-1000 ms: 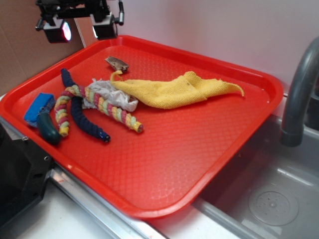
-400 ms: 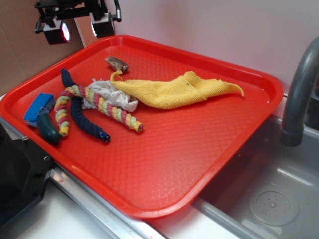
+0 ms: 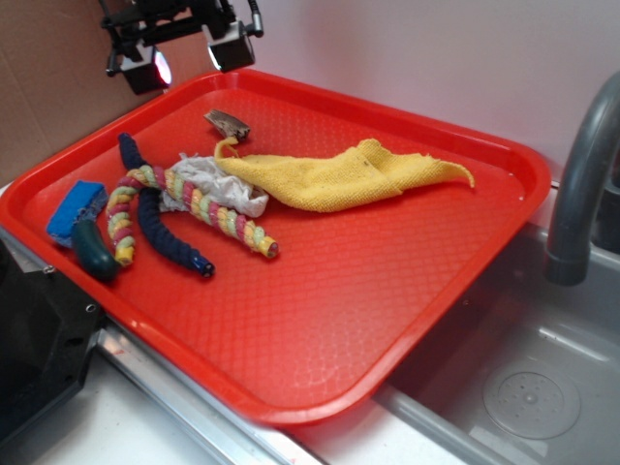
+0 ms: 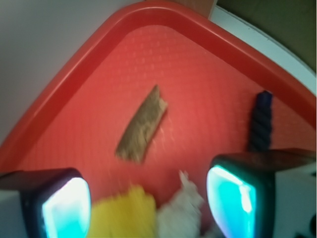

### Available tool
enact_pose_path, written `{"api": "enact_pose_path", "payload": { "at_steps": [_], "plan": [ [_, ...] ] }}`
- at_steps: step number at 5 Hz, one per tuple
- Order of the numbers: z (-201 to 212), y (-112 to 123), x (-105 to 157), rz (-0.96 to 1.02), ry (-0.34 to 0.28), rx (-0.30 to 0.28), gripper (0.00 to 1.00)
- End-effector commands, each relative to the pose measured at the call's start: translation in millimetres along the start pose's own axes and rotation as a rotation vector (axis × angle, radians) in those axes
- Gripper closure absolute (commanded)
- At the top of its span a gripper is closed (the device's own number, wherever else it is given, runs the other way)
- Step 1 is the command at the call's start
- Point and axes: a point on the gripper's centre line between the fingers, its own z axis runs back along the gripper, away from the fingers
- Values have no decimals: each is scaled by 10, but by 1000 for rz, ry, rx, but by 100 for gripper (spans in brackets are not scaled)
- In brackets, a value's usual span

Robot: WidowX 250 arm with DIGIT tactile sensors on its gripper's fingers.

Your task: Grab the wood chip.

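Over the last second the black tool (image 3: 189,56) with its two lit pads has slid rightward along the top of the exterior frame, from the upper left corner toward a spot above the far rim of the tray; its pads stand well apart with nothing between them. That shift brings it closer to being over the small, flat, brown-grey wedge of wood, the wood chip (image 3: 227,123), which lies untouched on the tray floor in the upper left of the exterior frame, just beyond the tip of the yellow cloth. In the wrist view the wood chip (image 4: 142,125) sits in the middle of the frame, a little above and between the two glowing pads, so the tool looks roughly lined up but is high above it; a descent and a closing would be needed before any grasp. The large red plastic tray (image 3: 407,320) is the only container and holds everything: the wood chip, the crumpled yellow cloth (image 3: 339,174), a whitish rag (image 3: 218,184) under a multicoloured braided rope (image 3: 208,208), a dark blue twisted rope (image 3: 160,228), a dark green pickle-shaped toy (image 3: 94,252) and a blue block (image 3: 76,210) at its lower left.
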Motion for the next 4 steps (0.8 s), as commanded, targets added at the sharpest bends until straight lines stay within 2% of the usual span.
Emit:
{"api": "enact_pose_path", "payload": {
  "at_steps": [1,3,4],
  "plan": [
    [-319,34,237,40,-16,86,0],
    [-658,138,184,40,27,145,0],
    [-746,128,166,34,36,143,21]
  ]
}}
